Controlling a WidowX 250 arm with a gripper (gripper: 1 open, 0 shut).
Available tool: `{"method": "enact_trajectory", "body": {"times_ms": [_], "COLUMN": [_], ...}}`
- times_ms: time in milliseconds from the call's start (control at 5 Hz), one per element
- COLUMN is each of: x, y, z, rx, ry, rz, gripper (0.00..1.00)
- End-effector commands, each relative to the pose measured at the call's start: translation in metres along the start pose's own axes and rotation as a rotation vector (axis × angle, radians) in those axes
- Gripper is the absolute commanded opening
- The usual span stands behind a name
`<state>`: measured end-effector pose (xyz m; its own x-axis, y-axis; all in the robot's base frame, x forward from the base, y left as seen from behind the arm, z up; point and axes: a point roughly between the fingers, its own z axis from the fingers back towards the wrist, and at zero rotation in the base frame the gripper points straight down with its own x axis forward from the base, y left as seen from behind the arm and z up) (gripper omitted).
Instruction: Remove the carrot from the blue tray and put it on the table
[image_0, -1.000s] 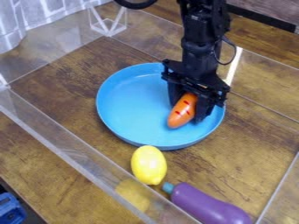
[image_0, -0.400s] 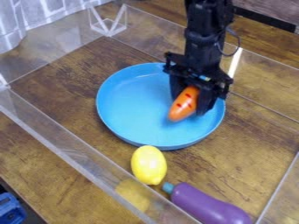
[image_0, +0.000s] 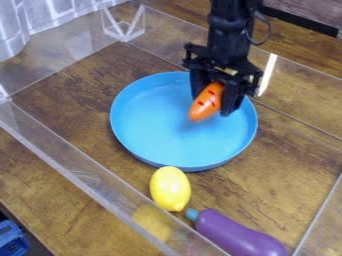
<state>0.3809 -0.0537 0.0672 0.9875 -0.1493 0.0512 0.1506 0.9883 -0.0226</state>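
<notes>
Carrot (image_0: 206, 101) clenched in the black pincer (image_0: 210, 103), held above the right part of the blue tray (image_0: 147, 125), worktop (image_0: 67, 110) seen around it, lemon (image_0: 170, 188) lower centre.

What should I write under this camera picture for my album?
Gripper lifts toy carrot above blue tray.

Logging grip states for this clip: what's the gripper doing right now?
Gripper: closed on the carrot, holding it above the blue tray.
</notes>
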Motion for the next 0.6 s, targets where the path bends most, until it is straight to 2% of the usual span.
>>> {"method": "enact_trajectory", "body": {"times_ms": [0, 400], "x": [0.013, 0.011], "y": [0.007, 0.005], "z": [0.055, 0.066], "rx": [0.001, -0.004], "ry": [-0.136, -0.144], "rz": [0.007, -0.007], "gripper": [0.00, 0.00]}}
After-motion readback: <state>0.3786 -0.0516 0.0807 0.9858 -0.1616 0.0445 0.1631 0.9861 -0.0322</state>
